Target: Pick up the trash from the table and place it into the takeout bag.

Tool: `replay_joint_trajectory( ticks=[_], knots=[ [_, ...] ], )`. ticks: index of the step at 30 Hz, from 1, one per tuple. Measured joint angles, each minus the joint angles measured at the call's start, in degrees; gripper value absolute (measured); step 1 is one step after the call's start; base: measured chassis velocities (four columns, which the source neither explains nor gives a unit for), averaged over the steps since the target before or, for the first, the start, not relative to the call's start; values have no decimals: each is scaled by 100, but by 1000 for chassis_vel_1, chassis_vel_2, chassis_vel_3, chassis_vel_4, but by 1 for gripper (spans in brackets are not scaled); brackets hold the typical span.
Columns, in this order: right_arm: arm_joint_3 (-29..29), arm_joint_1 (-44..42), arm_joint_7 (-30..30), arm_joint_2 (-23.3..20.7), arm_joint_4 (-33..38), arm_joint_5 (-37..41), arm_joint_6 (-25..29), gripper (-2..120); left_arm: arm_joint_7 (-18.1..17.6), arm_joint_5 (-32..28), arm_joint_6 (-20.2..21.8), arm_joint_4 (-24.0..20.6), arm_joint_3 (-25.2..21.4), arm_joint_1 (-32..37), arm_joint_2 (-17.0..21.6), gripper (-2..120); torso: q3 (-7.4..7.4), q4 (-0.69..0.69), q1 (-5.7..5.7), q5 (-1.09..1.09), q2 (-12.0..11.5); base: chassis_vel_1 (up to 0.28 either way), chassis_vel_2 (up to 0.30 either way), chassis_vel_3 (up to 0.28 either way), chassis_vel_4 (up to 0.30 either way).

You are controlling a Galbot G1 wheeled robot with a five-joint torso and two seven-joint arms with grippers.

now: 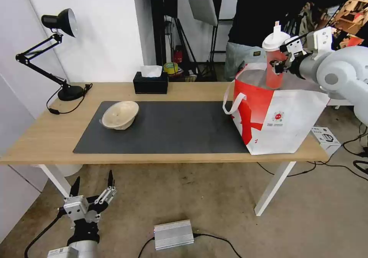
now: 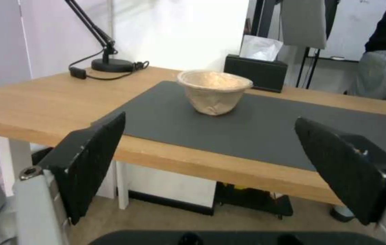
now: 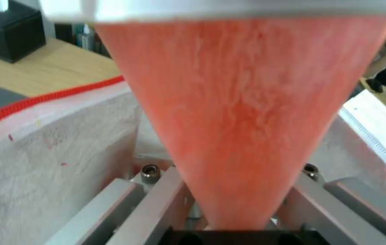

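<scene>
Drink cup [image 1: 274, 58] clamped in right gripper [image 1: 279, 56].

light: even, bright, indoor | shadows: soft | blur: red cup [image 3: 247, 112] close-up out of focus

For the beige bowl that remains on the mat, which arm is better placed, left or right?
Left, probably. The left pincer hangs open and free on the beige bowl's side; the right pincer holds the red cup above the takeout bag.
</scene>
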Motion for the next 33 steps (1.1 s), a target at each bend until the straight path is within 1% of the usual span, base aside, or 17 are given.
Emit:
replay_joint_trajectory(
  ticks=[8, 23, 25, 26, 27, 31, 32, 33],
  knots=[
    [-238, 54, -76, -177, 100, 48, 2, 3, 2, 11, -15, -47, 8, 30, -11, 100, 0, 0, 0, 0, 0, 0, 0, 0, 0],
    [-282, -41, 15, -274, 234, 143, 5, 3, 2, 38, -48, -53, -9, 50, -25, 100, 0, 0, 0, 0, 0, 0, 0, 0, 0],
    [-293, -41, 19, -295, 248, 140, 5, 7, 2, 33, -49, -57, -13, 52, -10, 100, 0, 0, 0, 0, 0, 0, 0, 0, 0],
    [-316, -25, 20, -311, 261, 140, 5, 12, 2, 28, -49, -62, -16, 53, -1, 100, 0, 0, 0, 0, 0, 0, 0, 0, 0],
    [-316, -25, 20, -311, 261, 140, 5, 12, 2, 28, -49, -62, -16, 53, -1, 100, 0, 0, 0, 0, 0, 0, 0, 0, 0],
    [-470, 138, 11, -329, 295, 31, 6, 30, 2, 19, -51, -57, -26, 43, 19, 100, 0, 0, 0, 0, 0, 0, 0, 0, 0],
    [-470, 138, 11, -329, 295, 31, 6, 30, 2, 19, -51, -57, -26, 43, 19, 100, 0, 0, 0, 0, 0, 0, 0, 0, 0],
    [-511, 191, 8, -327, 305, -3, 6, 33, 2, 21, -54, -52, -23, 42, 19, 100, 0, 0, 0, 0, 0, 0, 0, 0, 0]
  ],
)
